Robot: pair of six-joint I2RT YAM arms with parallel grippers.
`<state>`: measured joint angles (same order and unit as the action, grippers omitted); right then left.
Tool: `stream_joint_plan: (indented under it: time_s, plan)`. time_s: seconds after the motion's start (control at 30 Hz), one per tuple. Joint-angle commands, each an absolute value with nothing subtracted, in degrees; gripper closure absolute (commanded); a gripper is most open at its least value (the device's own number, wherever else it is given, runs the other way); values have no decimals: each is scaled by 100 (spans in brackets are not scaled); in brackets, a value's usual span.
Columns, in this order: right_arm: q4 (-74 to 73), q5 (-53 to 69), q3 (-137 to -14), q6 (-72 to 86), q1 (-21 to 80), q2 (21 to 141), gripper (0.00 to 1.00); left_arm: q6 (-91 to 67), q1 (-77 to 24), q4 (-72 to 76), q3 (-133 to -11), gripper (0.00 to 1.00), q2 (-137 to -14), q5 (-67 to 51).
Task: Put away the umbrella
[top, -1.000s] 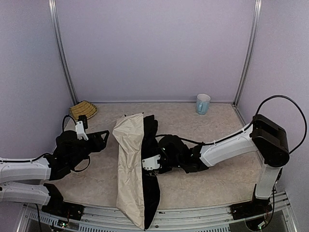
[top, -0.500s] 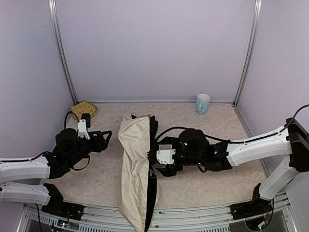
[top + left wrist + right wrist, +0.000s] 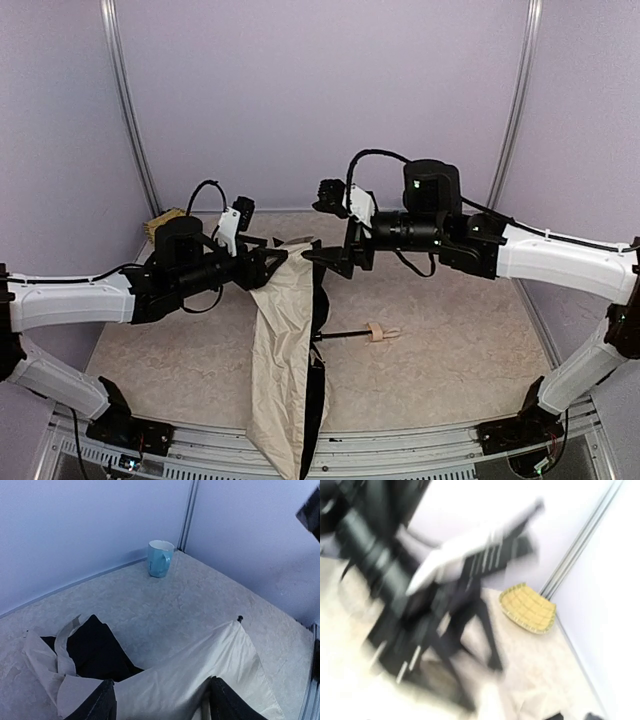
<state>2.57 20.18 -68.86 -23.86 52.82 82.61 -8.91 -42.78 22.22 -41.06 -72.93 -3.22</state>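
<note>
The umbrella (image 3: 275,370) is lying in the middle of the counter (image 3: 450,370), lengthwise from far to near. Its cream canopy is on the left side, black fabric is showing along the right side, and its near end is reaching past the counter's near edge. The thin black shaft (image 3: 340,335) is sticking out to the right of the canopy, and the tan handle (image 3: 378,332) is resting on the counter at the shaft's right end. I am holding my left jaws at the far end of the canopy. In the left wrist view my two fingers (image 3: 102,705) are standing apart with a cream fold filling the gap between them, and I cannot tell whether they are clamping it. I am holding my right jaws just right of the left jaws, above the far end of the black fabric. The right wrist view is blurred, so I cannot tell whether these jaws are released or clenched. The blue mug (image 3: 160,558) is standing upright in the far right corner. The straw basket (image 3: 160,220) is lying at the far left, behind my left arm.
</note>
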Motion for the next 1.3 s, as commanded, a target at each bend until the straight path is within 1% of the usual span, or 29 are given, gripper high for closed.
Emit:
stream_joint_plan:
  time_s: [0.0,0.17,0.23,0.4,0.53,0.57,0.67,0.77,0.87,0.97,1.03,1.07,1.17,1.2,1.27]
  plan:
    - [4,1782,-7470,-2059,5272,9227,16,-172,-4609,1319,-4366,40,-7823,-773]
    - [-294,2347,-7529,-1856,5271,9931,36,-89,-5003,1205,-3884,47,-8225,-887]
    - [-265,2398,-7355,-1683,5256,10067,41,-191,-5027,1293,-3696,51,-8559,-920]
    - [-162,2503,-6901,-1461,5080,9973,40,-303,-5034,1477,-3474,52,-9355,-1053]
    - [-556,2636,-6692,-1593,4737,9921,35,-236,-5036,1667,-3441,52,-9524,-1057]
    - [-713,2571,-6675,-1688,4674,10004,34,-211,-5043,1720,-3422,49,-9420,-1089]
    - [-1510,2200,-6860,-2047,4641,10461,32,-81,-5045,2013,-3205,37,-8794,-1239]
    - [-2087,2410,-7187,-2278,4661,10923,32,114,-5040,2201,-2927,26,-7953,-1455]
    - [-2006,2543,-7141,-2510,4754,11137,30,322,-5024,2008,-2786,14,-7161,-1815]
    - [-1943,2464,-7167,-2578,4766,11350,31,247,-4926,2105,-2697,9,-6559,-2019]
    - [-2011,2467,-7222,-2613,4772,11506,32,-81,-4697,2335,-2766,10,-6395,-1951]
    - [-2020,2469,-7213,-2618,4775,11559,32,-286,-4519,2287,-2932,13,-6436,-1815]
    - [-1938,2453,-7113,-2603,4779,11614,38,-805,-3960,1749,-3770,30,-7049,-1086]
    - [-1900,2448,-7062,-2595,4774,11599,39,-846,-3863,1547,-4084,34,-7349,-830]
    - [-1783,2473,-6936,-2586,4795,11499,39,-704,-3772,1102,-4796,36,-7978,-548]
